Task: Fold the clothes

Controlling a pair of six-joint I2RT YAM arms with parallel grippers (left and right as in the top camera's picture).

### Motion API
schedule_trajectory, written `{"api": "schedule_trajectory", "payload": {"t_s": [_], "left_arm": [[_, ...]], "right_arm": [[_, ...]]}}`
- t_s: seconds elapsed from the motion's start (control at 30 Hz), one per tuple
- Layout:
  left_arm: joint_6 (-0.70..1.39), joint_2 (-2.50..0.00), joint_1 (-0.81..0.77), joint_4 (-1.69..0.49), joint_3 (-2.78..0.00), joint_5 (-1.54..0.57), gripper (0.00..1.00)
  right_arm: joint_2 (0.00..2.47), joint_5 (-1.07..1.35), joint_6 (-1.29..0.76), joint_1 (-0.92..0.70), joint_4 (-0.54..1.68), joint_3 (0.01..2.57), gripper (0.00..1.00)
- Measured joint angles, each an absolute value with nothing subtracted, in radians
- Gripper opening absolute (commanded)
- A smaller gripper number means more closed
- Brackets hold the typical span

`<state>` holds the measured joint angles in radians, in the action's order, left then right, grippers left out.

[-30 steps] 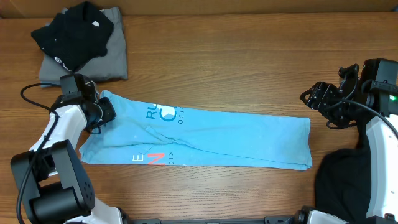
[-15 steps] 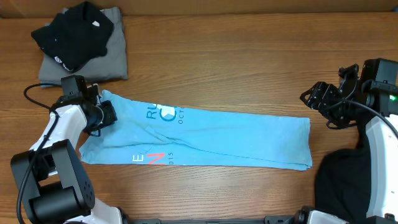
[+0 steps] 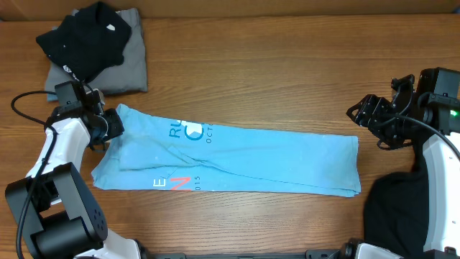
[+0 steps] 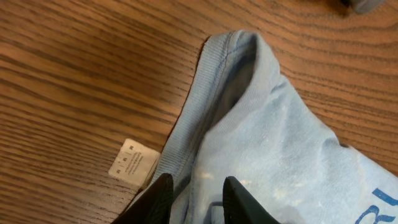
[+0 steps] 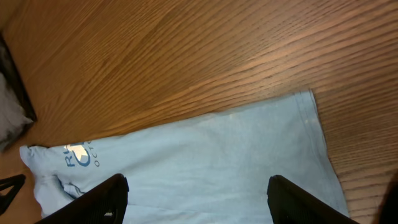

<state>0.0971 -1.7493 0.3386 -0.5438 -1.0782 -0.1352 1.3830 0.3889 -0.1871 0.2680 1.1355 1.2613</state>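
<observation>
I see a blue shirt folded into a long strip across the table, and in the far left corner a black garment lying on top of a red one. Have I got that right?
Not quite. The black garment in that corner lies on a gray garment, not a red one; the overhead view shows it plainly. The rest holds: the light blue T-shirt is folded into a long strip across the table.

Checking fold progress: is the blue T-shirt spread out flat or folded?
Folded, partly: the blue T-shirt lies as a long narrow band on the table, its lettering cut off at the folds.
</observation>
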Motion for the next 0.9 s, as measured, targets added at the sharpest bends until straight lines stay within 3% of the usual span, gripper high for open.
{"api": "schedule_trajectory", "payload": {"t_s": [0.3,0.63,0.9], "left_arm": [[0.097,-1.749,0.339,-0.546,-1.031,-0.135,0.3],[0.096,-1.749,0.339,-0.55,-1.023,-0.135,0.05],[0.094,-1.749,0.338,-0.582,-1.005,-0.135,0.04]], "right_arm": [[1.383,0.389,-0.187,0.268,1.133,1.261,0.75],[1.383,0.389,-0.187,0.268,1.133,1.261,0.75],[1.383,0.389,-0.187,0.268,1.129,1.261,0.75]]}}
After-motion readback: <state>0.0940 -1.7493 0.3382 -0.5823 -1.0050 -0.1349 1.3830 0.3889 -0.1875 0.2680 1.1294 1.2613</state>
